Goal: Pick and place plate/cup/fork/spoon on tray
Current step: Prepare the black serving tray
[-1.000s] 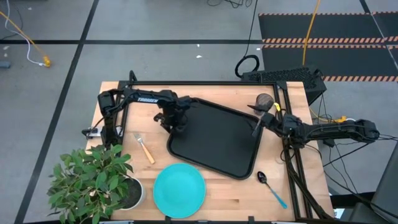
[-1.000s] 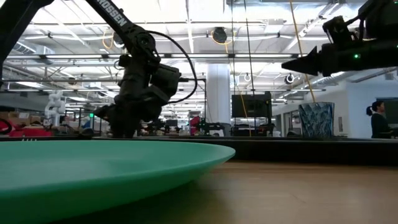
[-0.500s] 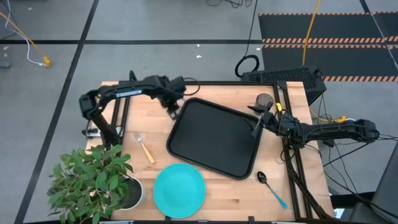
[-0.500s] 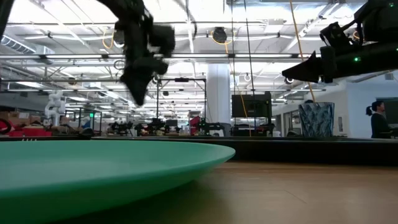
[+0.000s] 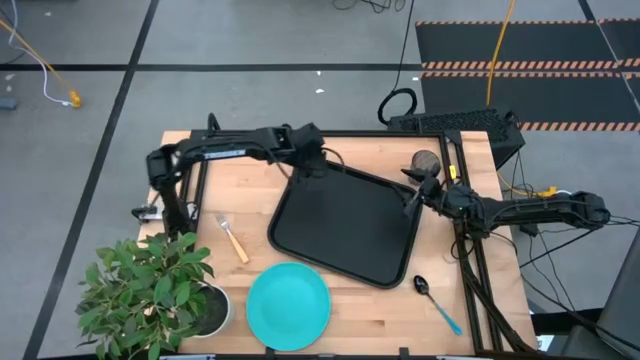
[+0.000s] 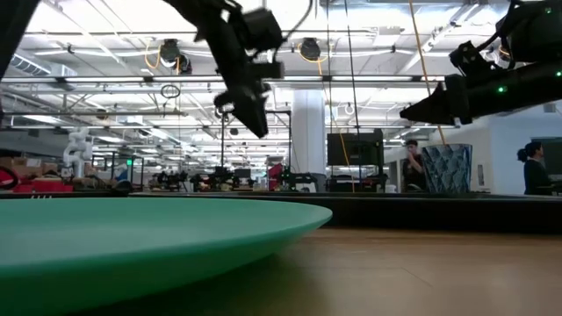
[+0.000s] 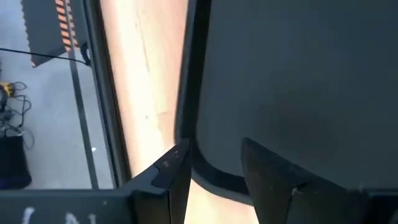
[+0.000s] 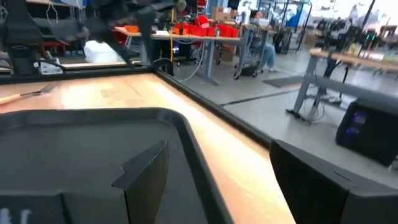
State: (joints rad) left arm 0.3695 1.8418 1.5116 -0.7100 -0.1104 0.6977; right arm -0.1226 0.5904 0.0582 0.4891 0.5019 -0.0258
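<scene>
Item 1, near edge of the table (image 5: 370, 300): the plate (image 5: 288, 306), flat, just inside that edge, left of middle. I am counting it as not yet placed.

Item 2, near right corner: the spoon (image 5: 437, 302), bowl pointing toward the tray (image 5: 345, 222), lying just off the tray's near right corner.

Item 3, left side: the fork (image 5: 232, 239), beside the plant (image 5: 150, 290).

Item 4, centre: the tray, empty, turned at an angle.

Item 5, tray's right rim: the right gripper (image 5: 419, 188), fingers spread wide either side of a corner, gripping nothing.

Item 6, tray's far left corner: the left gripper (image 7: 214, 165), fingers parted, well above the rim.

Item 7, far right corner: the cup (image 5: 425, 161), just behind the right gripper. I am judging it the easiest first pick; I would approach level, straddle it squarely, then close.
</scene>
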